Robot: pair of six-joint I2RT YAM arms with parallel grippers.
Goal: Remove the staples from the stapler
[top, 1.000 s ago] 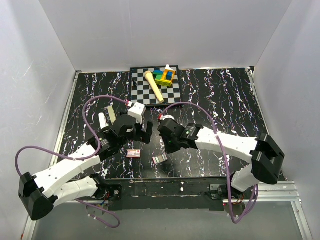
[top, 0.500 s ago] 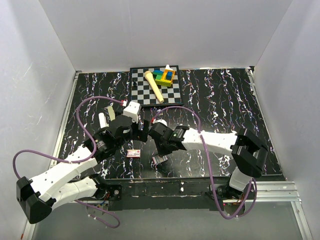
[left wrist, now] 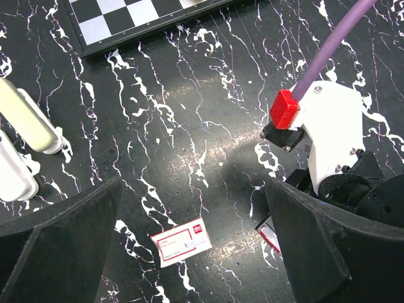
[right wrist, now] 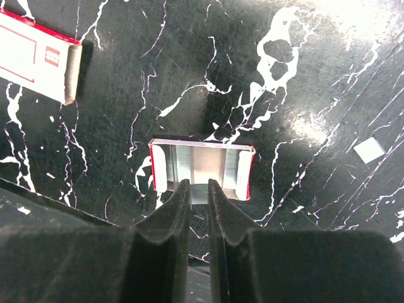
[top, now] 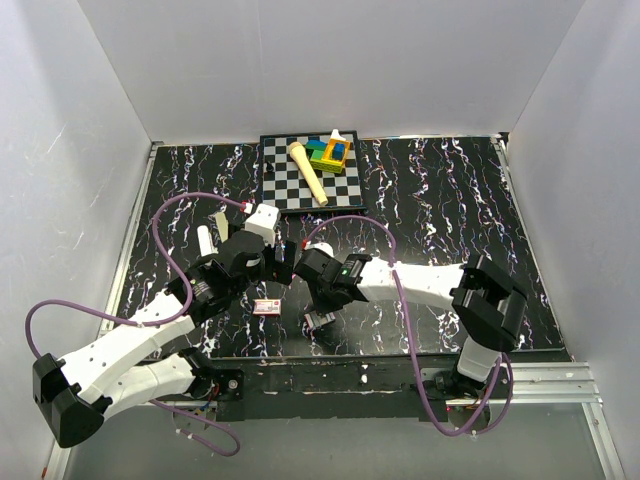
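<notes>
Right wrist view: my right gripper, fingers nearly together, sits at six o'clock of a small red-edged open tray holding silvery metal staple strips. Whether it grips anything, I cannot tell. My left gripper hangs spread wide.

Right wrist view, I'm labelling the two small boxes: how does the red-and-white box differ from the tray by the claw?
The red-and-white box shows only a printed white face; the tray lies open, with silvery staples inside. The box sits slanted at the view's upper left; the tray sits square at the right claw's tips. Both have red edges and lie flat on the black marbled table.
</notes>
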